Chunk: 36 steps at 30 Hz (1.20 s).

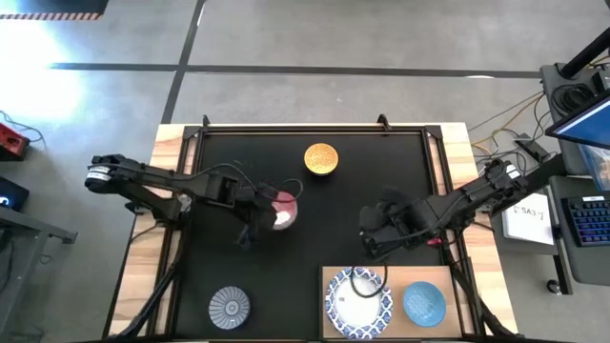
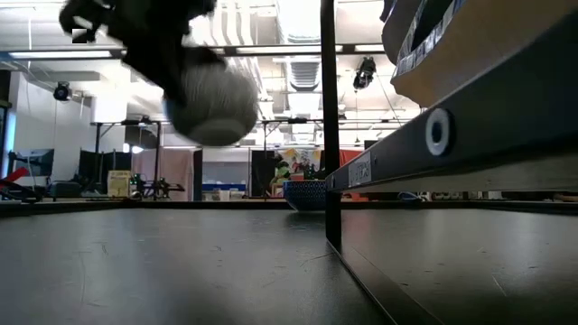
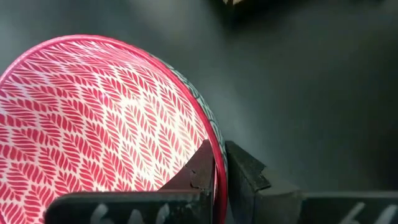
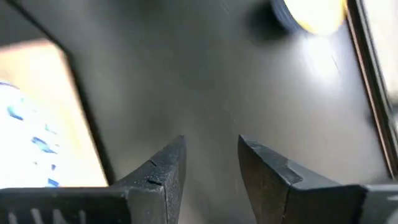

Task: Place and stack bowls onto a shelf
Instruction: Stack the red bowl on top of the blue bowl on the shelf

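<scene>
A pink-red bowl [image 1: 284, 211], leaf-patterned inside, hangs over the middle of the black mat [image 1: 315, 257] in my left gripper [image 1: 263, 210], which is shut on it. The low view shows its pale grey underside [image 2: 214, 104] well above the mat. My right gripper [image 1: 370, 238] hovers open over the mat, right of centre, holding nothing [image 4: 211, 149]. On the light-wood shelf [image 1: 448, 278] at the near right sit a white bowl with a blue rim [image 1: 358, 300] and a blue bowl [image 1: 424, 303]. My left gripper holds the pink-red bowl by its rim [image 3: 219, 163], on the side toward the table's left. One finger [image 3: 199, 171] is inside the bowl and the other [image 3: 245, 171] outside its wall. The fingers slant down from the left. The bowl is tilted and clear of the mat.
An orange-yellow bowl [image 1: 321, 159] stands on the mat toward the far edge, and a grey-striped bowl [image 1: 229, 307] at the near left. A metal frame [image 1: 315, 128] borders the mat. Bare mat lies between the two grippers.
</scene>
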Each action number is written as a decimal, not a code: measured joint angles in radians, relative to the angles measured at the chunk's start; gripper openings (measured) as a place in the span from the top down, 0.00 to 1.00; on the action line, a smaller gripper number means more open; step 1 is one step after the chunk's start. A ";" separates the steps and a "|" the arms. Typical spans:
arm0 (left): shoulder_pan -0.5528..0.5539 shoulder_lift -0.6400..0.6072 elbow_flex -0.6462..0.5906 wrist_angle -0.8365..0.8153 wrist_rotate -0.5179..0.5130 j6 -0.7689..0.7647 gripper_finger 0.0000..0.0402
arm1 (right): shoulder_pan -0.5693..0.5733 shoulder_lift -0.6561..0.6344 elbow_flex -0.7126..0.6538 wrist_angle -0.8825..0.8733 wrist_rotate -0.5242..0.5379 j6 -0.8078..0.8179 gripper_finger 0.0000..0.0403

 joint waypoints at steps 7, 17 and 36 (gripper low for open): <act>0.008 -0.001 0.087 0.030 0.124 0.263 0.99 | -0.049 0.000 0.000 0.304 -0.001 -0.335 0.67; 0.049 0.000 0.075 0.085 0.353 0.486 0.99 | -0.198 0.000 0.000 0.429 -0.157 -0.584 0.69; 0.133 0.089 0.058 0.175 0.600 0.633 0.98 | -0.404 0.005 -0.037 0.706 -0.688 -0.945 0.69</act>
